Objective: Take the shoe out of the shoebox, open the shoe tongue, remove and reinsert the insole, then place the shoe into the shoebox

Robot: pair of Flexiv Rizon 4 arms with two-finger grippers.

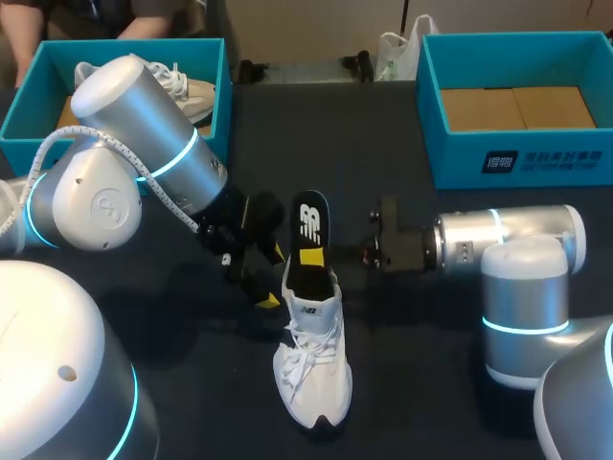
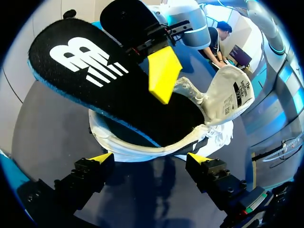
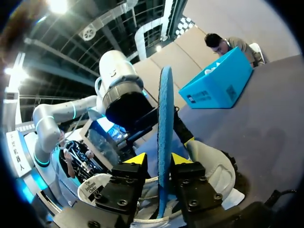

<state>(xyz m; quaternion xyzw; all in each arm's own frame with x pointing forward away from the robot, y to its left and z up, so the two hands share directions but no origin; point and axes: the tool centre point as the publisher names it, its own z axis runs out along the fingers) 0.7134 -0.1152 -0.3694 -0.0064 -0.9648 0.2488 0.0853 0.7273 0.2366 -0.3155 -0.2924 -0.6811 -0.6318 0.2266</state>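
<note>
Fingers [image 3: 183, 159] of the right end effector [image 3: 159, 159] stand nearly closed, closing in on the insole [image 2: 95, 71] from its two faces. From the left wrist, one yellow tip is seen over the insole's printed top face. The other tip is hidden beneath. The tips sit about midway along the insole, just outside the shoe's collar.

Beyond the tips, the insole's front part lies inside the white shoe [image 1: 311, 369]. Its heel end sticks up and out behind the collar, away from me. The tongue [image 2: 232, 95] is folded forward over the laces, leaving the opening wide.

The left end effector [image 2: 151, 159] is spread wide and holds nothing, with the shoe's heel just ahead of its tips.

The shoe rests on its sole on the dark desk [image 1: 431, 383], toe toward me and heel away. Its long axis runs near to far, and the insole lies in line with it. The right arm comes in crosswise to that axis, so the insole must travel lengthwise along the shoe, not sideways toward the arm. Whether it is going out or in cannot be told.

The left arm is the nearer one for steadying the heel.

At the far edge stand two teal shoeboxes. The left shoebox [image 1: 19, 120] holds another shoe [image 1: 187, 91]; the right shoebox [image 1: 536, 158] shows only its brown floor.
</note>
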